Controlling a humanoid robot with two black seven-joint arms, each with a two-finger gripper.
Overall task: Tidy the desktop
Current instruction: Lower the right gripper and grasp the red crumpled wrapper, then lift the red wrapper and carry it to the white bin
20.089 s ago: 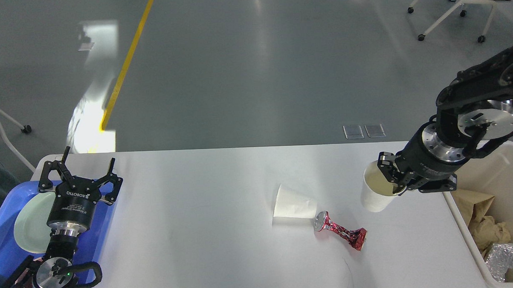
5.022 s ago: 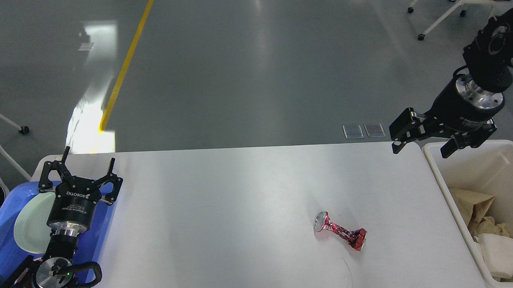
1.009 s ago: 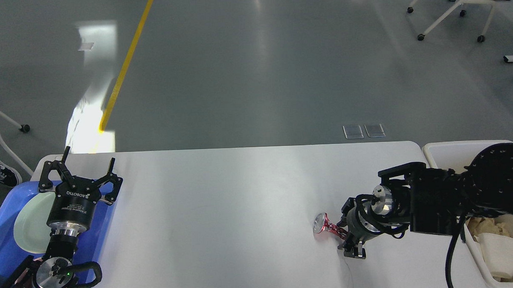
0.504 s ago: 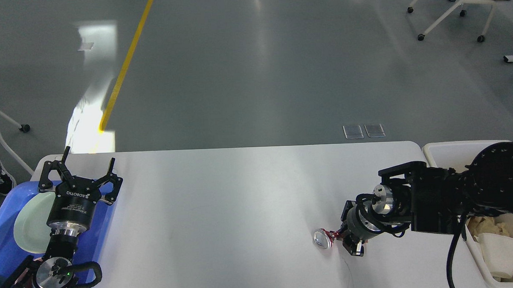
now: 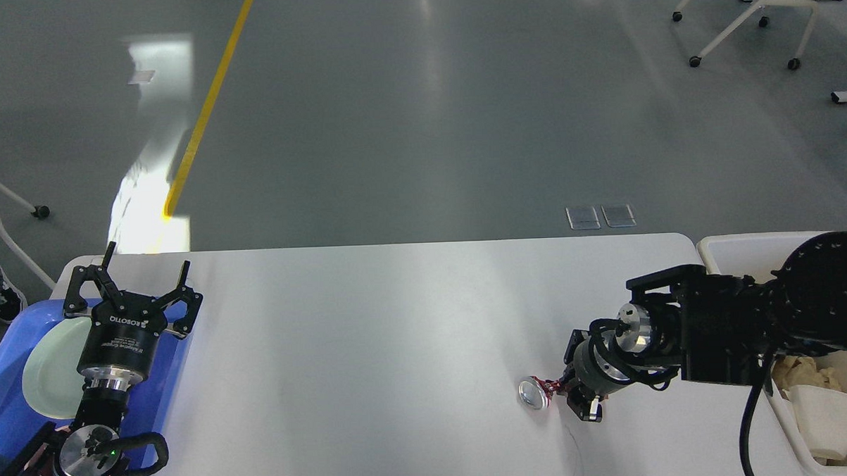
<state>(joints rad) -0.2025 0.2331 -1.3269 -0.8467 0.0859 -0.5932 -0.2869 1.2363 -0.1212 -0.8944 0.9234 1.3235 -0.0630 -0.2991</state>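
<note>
— What sits off the worktop's left edge?
— A blue tray (image 5: 7, 407) holding a pale green plate (image 5: 51, 371).
— And at the right edge?
— A cream bin (image 5: 730, 245) with a white paper cup (image 5: 824, 421) and crumpled brown paper (image 5: 808, 372) inside.
— Beyond the far edge?
— Grey floor (image 5: 419, 111), a yellow line (image 5: 207, 104), a white wheeled chair (image 5: 747, 15).

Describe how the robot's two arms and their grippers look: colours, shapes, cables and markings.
Both arms are black with silver metal discs at the wrists and looping black cables. The left gripper has thin black linkage fingers and white lettering on its cylindrical body. The right gripper is black, seen side-on.
</note>
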